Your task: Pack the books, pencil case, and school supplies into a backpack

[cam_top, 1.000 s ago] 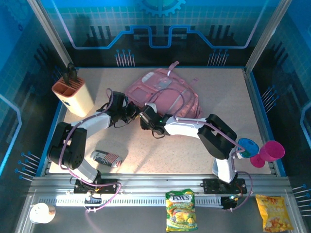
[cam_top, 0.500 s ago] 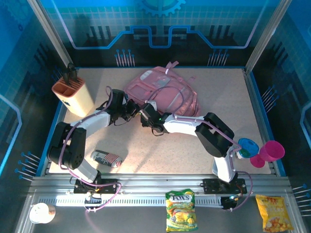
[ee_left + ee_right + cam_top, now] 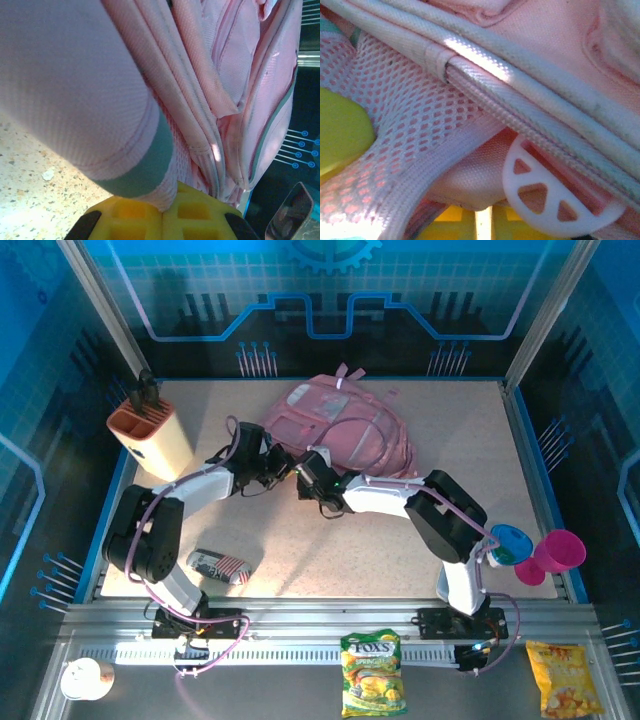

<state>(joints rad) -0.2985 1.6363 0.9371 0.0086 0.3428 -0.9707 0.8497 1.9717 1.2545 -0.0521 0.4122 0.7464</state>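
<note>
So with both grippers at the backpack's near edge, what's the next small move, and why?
Probably spread the two grips slightly apart and up to open the backpack. The left gripper and right gripper each pinch its fabric, side by side, and the pencil case lies outside on the table.

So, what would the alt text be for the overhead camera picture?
Two robot arms reach across a speckled table, the left gripper and right gripper meeting at the near edge of a pink backpack. A striped pencil case lies near the left arm's base.
</note>
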